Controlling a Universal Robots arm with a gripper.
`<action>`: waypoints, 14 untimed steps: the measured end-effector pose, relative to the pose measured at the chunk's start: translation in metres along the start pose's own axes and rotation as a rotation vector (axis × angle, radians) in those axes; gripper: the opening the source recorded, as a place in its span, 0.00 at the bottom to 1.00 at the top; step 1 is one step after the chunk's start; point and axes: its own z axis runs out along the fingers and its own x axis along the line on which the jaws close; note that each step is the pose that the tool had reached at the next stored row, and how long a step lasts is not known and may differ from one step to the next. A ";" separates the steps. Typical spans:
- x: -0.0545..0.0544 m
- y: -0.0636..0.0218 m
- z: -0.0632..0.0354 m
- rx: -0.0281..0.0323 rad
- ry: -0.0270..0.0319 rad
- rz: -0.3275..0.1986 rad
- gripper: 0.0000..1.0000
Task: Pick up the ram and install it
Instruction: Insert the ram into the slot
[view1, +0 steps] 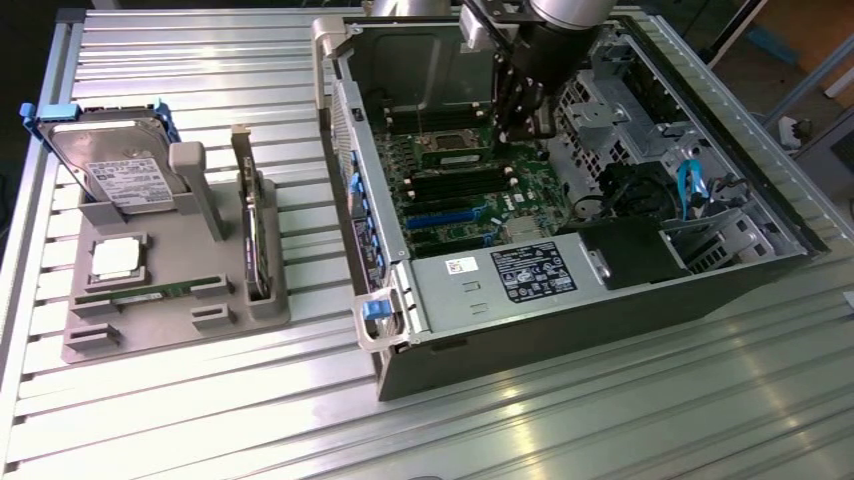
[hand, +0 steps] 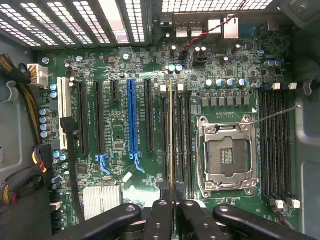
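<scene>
The ram (hand: 172, 140) appears edge-on in the wrist view, as a thin line running lengthwise along the memory slots (hand: 182, 145). These slots lie between the empty processor socket (hand: 227, 155) and the blue expansion slot (hand: 131, 120). This alignment is judged necessary because the contact edge must be parallel to a slot before it can be pressed in. Whether the lower edge is already touching a slot cannot be determined.

The ram is held at one end by the gripper (hand: 172, 204). The jaws are almost fully closed. The fingers (hand: 159, 217) are clamped on the two flat faces of the board, so the stick is kept upright and its contact edge is left free.

In the exterior view, the gripper (view1: 521, 118) is pointed downward inside the open computer case (view1: 561, 330), above the motherboard (view1: 467, 190). The case is laid on its side on the slatted table (view1: 200, 420), so the motherboard faces upward and can be reached from above.

On the exterior view's left, a grey holder (view1: 160, 325) is set well apart from the case. It holds these parts:

- a hard drive (view1: 120, 170), propped up
- a silver processor (view1: 118, 258), lying flat
- an expansion card (view1: 254, 230), standing on edge
- a second green memory stick (view1: 150, 292), lying flat

Each part is kept in its own recess, evidently so that it can be gripped cleanly.
</scene>
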 end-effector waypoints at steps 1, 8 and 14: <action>0.000 0.0000 0.0001 -0.0001 0.0002 0.000 0.12; 0.000 -0.0002 0.0104 0.0000 -0.0001 0.000 0.12; 0.000 -0.0005 0.0239 0.0000 0.0000 0.000 0.12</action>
